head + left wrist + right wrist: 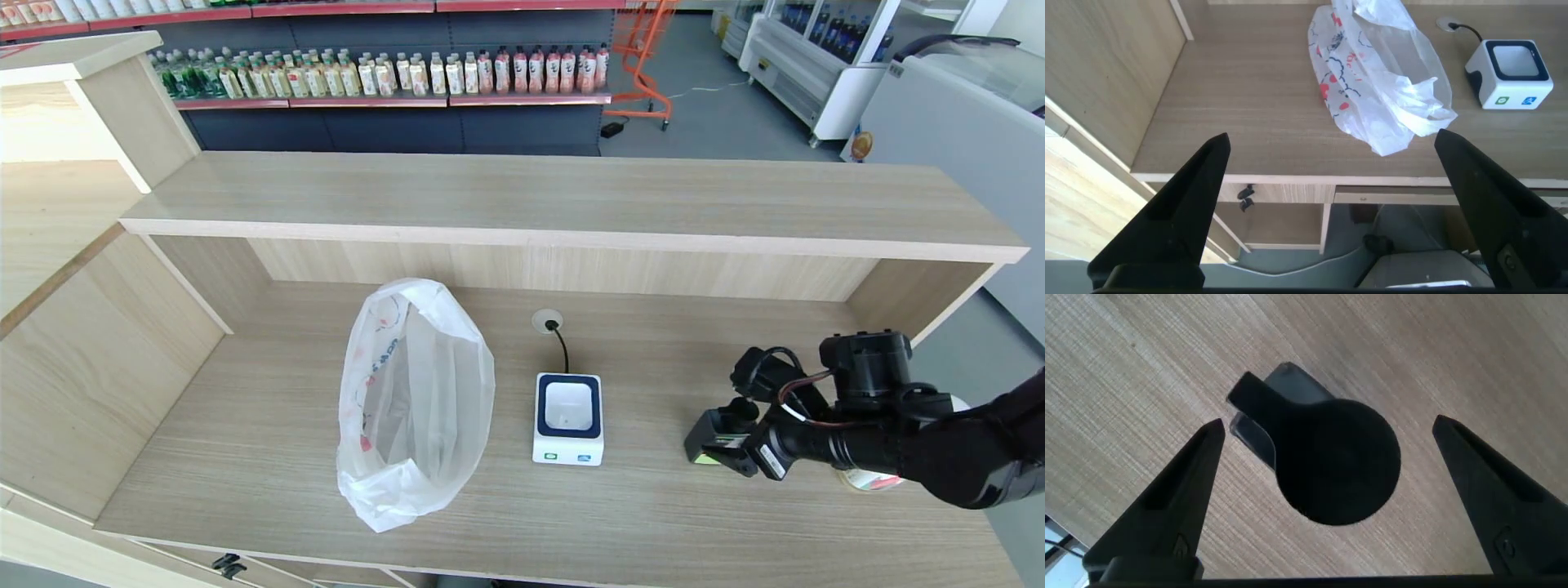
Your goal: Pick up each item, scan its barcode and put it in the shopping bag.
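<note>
A dark item with a round black top (1335, 461) and a yellow-green strip at its base (705, 459) stands on the wooden counter, right of the scanner. My right gripper (722, 447) hangs over it, open, with one finger (1167, 506) on each side and not touching it. The white scanner (569, 418) with its dark-framed window sits mid-counter. Left of it a translucent white shopping bag (412, 400) stands with its mouth open. My left gripper (1333, 140) is open and holds nothing, out past the counter's front edge, with the bag (1376, 73) and scanner (1509, 73) beyond it.
A round white item (869, 480) lies partly hidden under my right arm. A raised wooden ledge (571, 204) runs along the back, and a side wall closes in the counter at the left end. The scanner's black cable (563, 343) runs to a hole behind it.
</note>
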